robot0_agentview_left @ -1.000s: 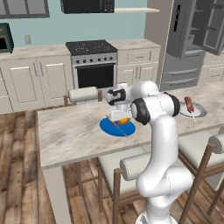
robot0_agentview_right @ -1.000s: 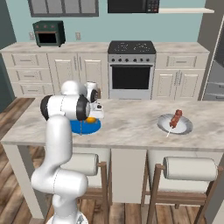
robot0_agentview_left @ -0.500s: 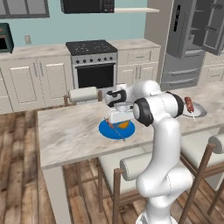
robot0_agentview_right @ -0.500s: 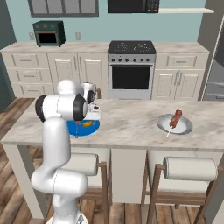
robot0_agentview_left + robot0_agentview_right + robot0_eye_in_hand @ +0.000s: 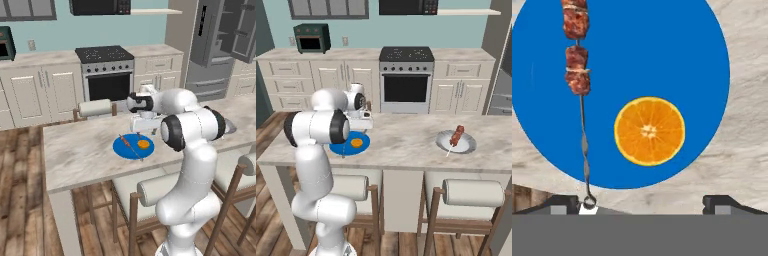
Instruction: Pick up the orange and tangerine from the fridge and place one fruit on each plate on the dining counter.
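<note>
A cut citrus fruit (image 5: 649, 131), orange or tangerine I cannot tell, lies flat on the bright blue plate (image 5: 662, 50) beside a meat skewer (image 5: 577, 50). The plate (image 5: 125, 148) sits near the left end of the dining counter (image 5: 80, 150). My gripper (image 5: 143, 125) hangs just above the fruit (image 5: 144, 145), open and holding nothing, its fingertips (image 5: 562, 202) wide apart. The pale plate (image 5: 466, 145) with its skewer stands further right on the counter. The fridge (image 5: 220, 40) stands at the back right with its doors open.
Cushioned stools (image 5: 145, 192) line the counter's near side. A stool's cushioned backrest shows at the counter's far edge. Stove (image 5: 105, 70) and cream cabinets run along the back wall.
The gripper has opened and let the fruit go onto the blue plate, then risen slightly above it.
</note>
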